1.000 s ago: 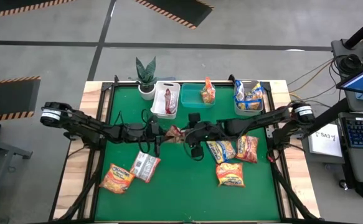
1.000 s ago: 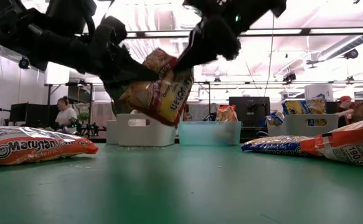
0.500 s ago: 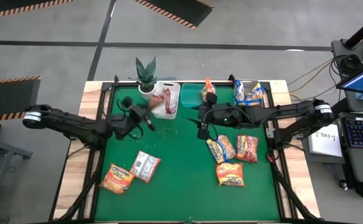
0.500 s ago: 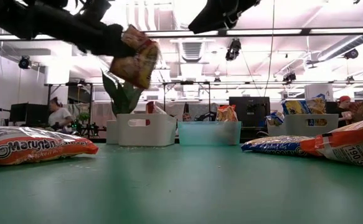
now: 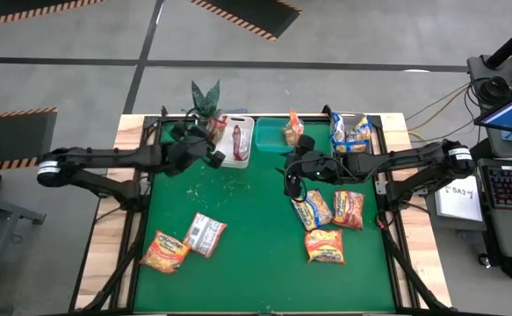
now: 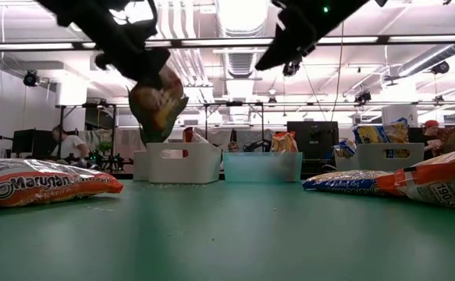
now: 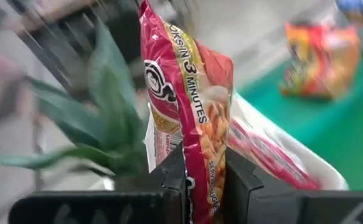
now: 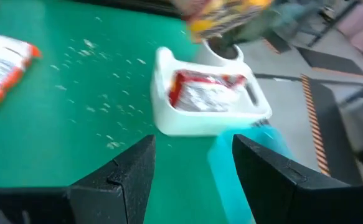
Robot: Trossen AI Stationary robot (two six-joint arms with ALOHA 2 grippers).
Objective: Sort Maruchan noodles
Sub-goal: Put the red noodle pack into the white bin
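clamping a red noodle packet (image 7: 197, 118), left tool (image 7: 203, 180) beside white bin (image 5: 235, 161), right tool (image 8: 190, 162) parted, empty

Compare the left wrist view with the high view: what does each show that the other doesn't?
Only the left wrist view shows the left gripper shut on a red packet, its print readable. Only the high view shows the right gripper open and empty over the mat, the grey bin, and the packets lying on the mat. Both show the plant, the white bin with a red packet inside, and the orange packet in the teal bin.
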